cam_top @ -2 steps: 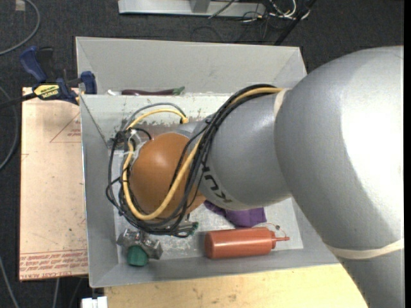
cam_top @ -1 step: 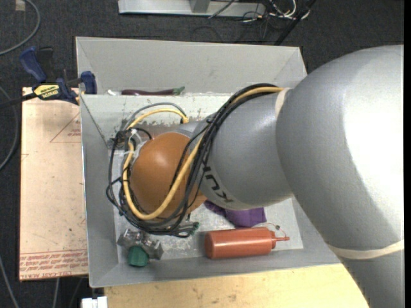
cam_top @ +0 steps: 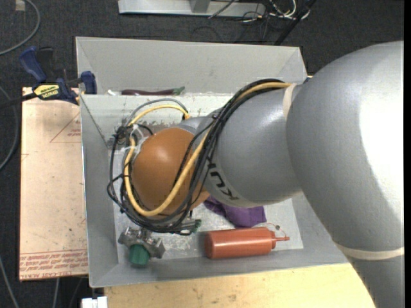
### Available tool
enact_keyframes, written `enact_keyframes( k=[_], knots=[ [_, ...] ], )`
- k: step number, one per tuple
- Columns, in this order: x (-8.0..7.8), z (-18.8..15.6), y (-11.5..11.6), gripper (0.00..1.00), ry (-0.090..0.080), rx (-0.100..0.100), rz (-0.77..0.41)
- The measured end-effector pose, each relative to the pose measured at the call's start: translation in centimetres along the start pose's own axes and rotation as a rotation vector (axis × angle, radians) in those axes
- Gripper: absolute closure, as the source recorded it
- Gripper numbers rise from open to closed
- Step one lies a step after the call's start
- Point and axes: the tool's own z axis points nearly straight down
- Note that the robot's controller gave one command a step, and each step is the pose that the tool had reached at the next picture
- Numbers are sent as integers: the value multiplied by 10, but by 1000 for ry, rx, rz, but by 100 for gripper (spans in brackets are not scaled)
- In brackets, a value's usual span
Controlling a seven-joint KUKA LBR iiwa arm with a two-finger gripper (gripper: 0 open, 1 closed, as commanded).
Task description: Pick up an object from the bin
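My gripper (cam_top: 145, 239) pokes out as grey metal under the arm's front left side, low over the bin's front left corner. Right below it lies a small round green thing (cam_top: 138, 256), touching or almost touching the metal; I cannot tell whether it is gripped. A red-orange squeeze bottle (cam_top: 241, 243) lies on its side along the front wall just to the right, its thin nozzle pointing right. Behind the bottle a purple floppy thing (cam_top: 245, 214) sticks out from under the arm.
The arm with its orange dome and looped cables covers the middle and right of the bin. A thin dark thing (cam_top: 149, 92) lies along the back wall. The front and left walls are close to the gripper.
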Motion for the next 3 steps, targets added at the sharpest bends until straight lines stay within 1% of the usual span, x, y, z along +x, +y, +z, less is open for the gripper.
enact_keyframes(
  k=[1, 3],
  knots=[
    [-2, -16, -1, 100, -6, 4, 0],
    [-1, -33, 0, 100, -4, 2, 1]
  ],
)
